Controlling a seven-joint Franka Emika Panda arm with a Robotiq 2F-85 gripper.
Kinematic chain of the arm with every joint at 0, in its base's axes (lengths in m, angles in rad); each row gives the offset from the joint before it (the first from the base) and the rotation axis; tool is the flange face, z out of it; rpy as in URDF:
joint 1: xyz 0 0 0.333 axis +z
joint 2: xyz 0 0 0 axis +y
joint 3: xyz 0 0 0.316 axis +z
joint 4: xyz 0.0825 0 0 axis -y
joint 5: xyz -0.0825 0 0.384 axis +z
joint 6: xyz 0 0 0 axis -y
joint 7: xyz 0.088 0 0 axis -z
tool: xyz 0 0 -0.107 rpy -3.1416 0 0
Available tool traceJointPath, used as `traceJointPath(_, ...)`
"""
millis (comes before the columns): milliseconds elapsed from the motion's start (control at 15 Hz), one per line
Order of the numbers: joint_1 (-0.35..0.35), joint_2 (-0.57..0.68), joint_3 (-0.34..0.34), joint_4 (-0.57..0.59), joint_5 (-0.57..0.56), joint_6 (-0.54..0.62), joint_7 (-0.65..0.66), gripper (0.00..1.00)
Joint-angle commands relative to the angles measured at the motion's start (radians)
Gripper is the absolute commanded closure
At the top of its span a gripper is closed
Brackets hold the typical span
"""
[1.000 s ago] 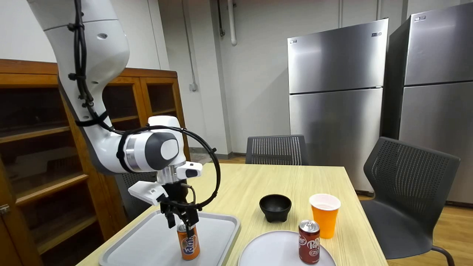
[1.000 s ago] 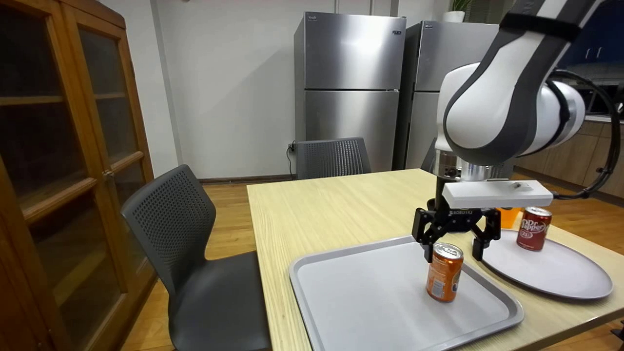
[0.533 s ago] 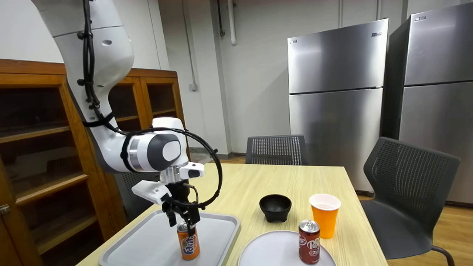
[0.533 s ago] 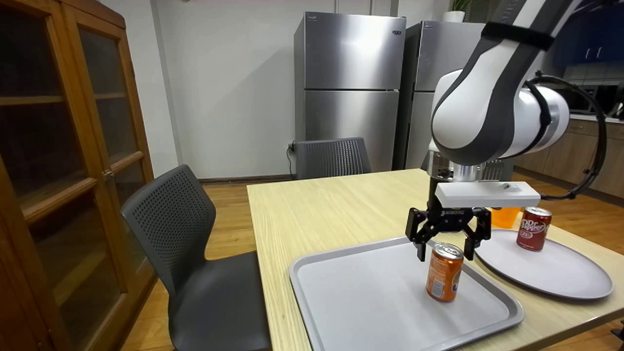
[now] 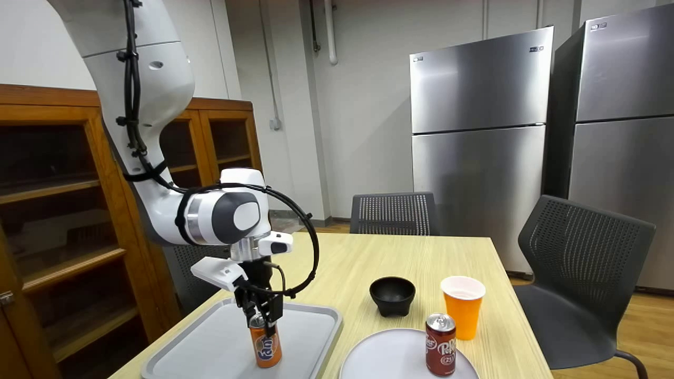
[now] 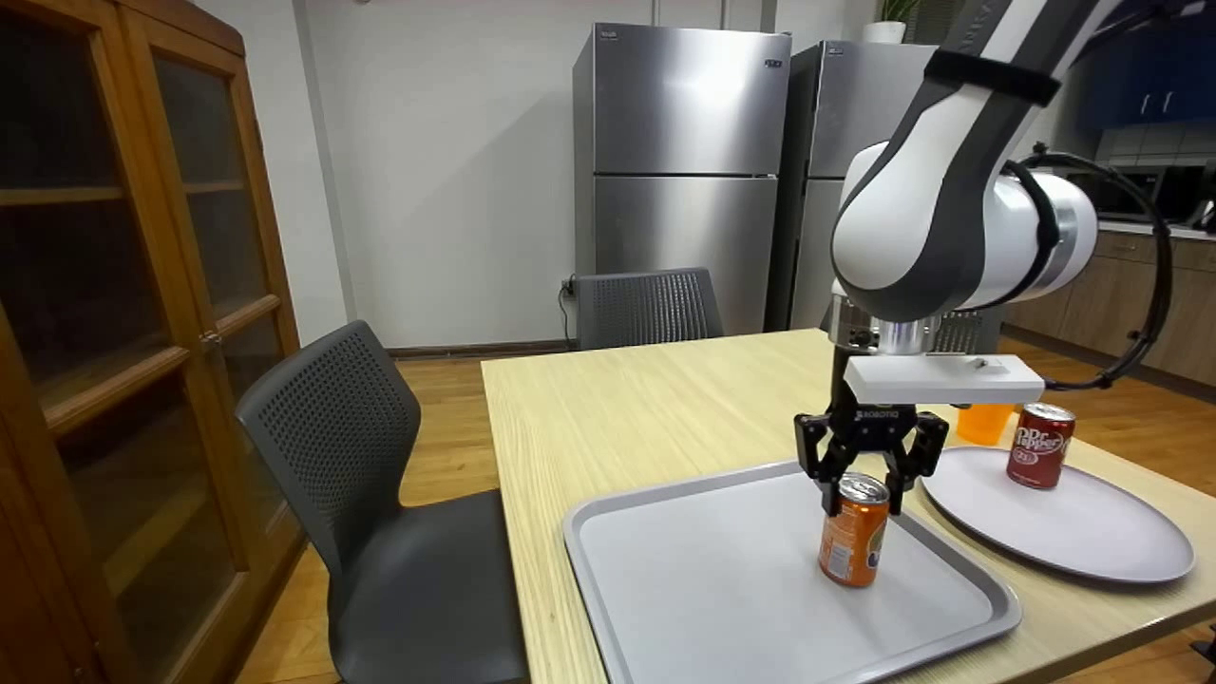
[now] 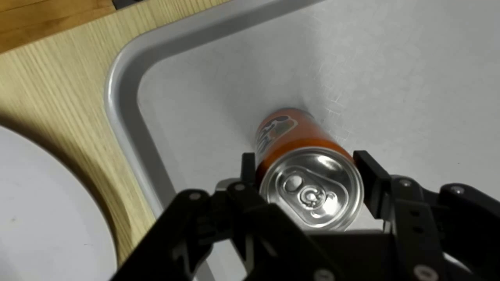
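An orange Fanta can [image 5: 267, 350] stands upright on the grey tray [image 5: 205, 342], near the tray's side that faces the round plate. My gripper [image 6: 864, 500] points down over it and is shut on the can's upper part. In the wrist view a black finger [image 7: 249, 168] lies against each side of the can [image 7: 302, 132], just below its silver lid. The can's base looks to be on the tray in both exterior views.
Beside the tray lies a round light plate [image 6: 1092, 541] bearing a red Dr Pepper can [image 6: 1040, 446]. An orange cup [image 5: 463, 310] and a small black bowl [image 5: 392, 296] stand further back on the table. Dark chairs [image 6: 380, 513] surround the table.
The gripper's fingers have come together from either side of the Fanta can onto it. The arm has shifted a little sideways, and the can has slid slightly with the grip.
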Motion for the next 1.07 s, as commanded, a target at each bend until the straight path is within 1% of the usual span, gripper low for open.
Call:
traceJointPath(0, 0.003, 0.004, 0.006, 0.021, 0.033, -0.028, -0.038, 0.62)
traceJointPath(600, -0.007, -0.086, -0.002, 0.003, 0.024, -0.057, -0.071, 0.62)
traceJointPath(1000, -0.044, -0.14, -0.031, 0.005, 0.018, -0.092, -0.131, 0.62)
